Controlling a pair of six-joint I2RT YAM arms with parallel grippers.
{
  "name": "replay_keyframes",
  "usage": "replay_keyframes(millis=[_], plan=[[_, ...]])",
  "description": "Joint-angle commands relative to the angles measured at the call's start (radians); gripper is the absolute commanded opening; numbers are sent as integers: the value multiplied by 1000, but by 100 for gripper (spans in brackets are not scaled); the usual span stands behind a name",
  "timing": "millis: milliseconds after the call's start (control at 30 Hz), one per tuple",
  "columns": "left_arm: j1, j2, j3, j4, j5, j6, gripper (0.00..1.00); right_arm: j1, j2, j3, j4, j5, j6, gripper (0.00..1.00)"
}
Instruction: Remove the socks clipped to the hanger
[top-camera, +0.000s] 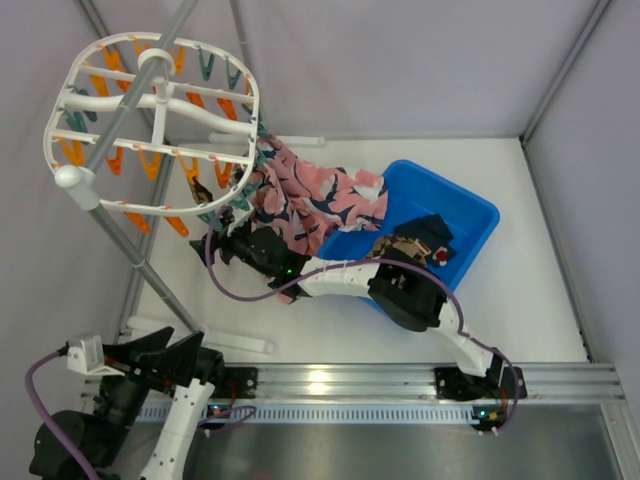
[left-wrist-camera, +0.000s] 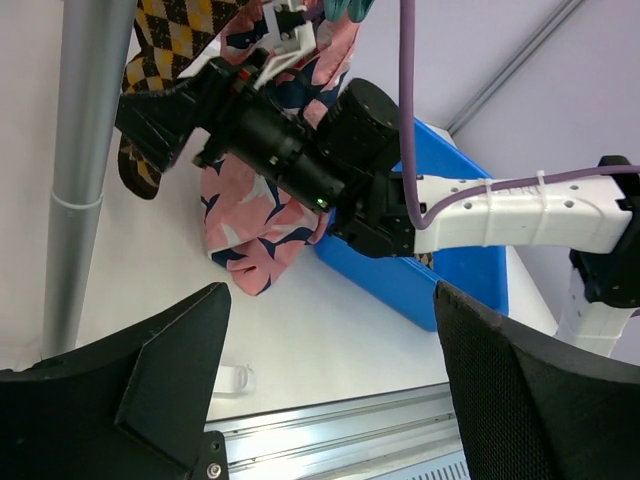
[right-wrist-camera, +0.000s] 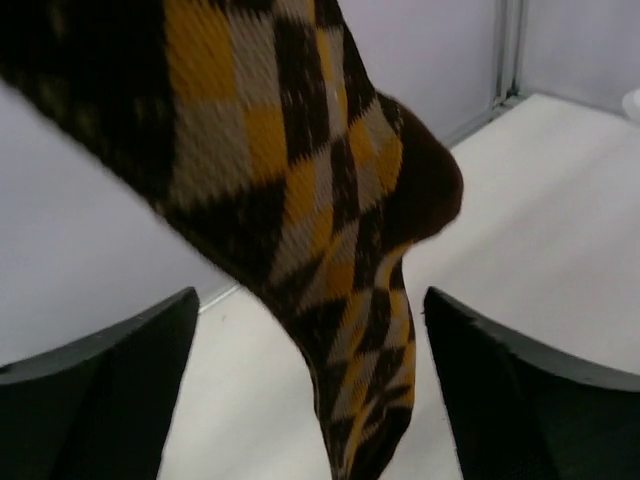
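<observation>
Hanging over the far left corner of the table (top-camera: 535, 300), the hanger (top-camera: 150, 110) carries a large pink cloth (top-camera: 310, 200) at its right rim, beside the blue bin (top-camera: 470, 215); the right pincer (top-camera: 222, 248) sits just under that rim. From the left wrist, the left pincer (left-wrist-camera: 335, 390) stands wide open and holds nothing. From the right wrist, a checkered sock (right-wrist-camera: 330, 250) dangles between the right pincer's widely parted fingers, not clamped.

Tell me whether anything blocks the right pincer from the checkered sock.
Nothing visible does. The checkered sock hangs straight ahead of the open right pincer, framed between its fingers, with no other thing in front.
</observation>
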Motion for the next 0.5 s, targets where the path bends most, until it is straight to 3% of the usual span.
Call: replay_keyframes(millis=[0,33,67,133,267,467], plan=[[1,-4,32,-14,-4,2,86,6,69,174,-45,61,-13,83],[1,-4,38,-16,-2,2,86,4,82,218,-65,67,-10,67],[1,-4,40,-17,1,2,87,3,85,228,-81,69,-6,32],[1,-4,38,-19,13,2,87,3,70,205,-113,74,14,0],[1,-4,-11,-25,41,11,88,12,-72,1,-90,74,47,0],[1,-1,-112,-14,72,0,88,49,-427,-344,-84,-9,137,0]])
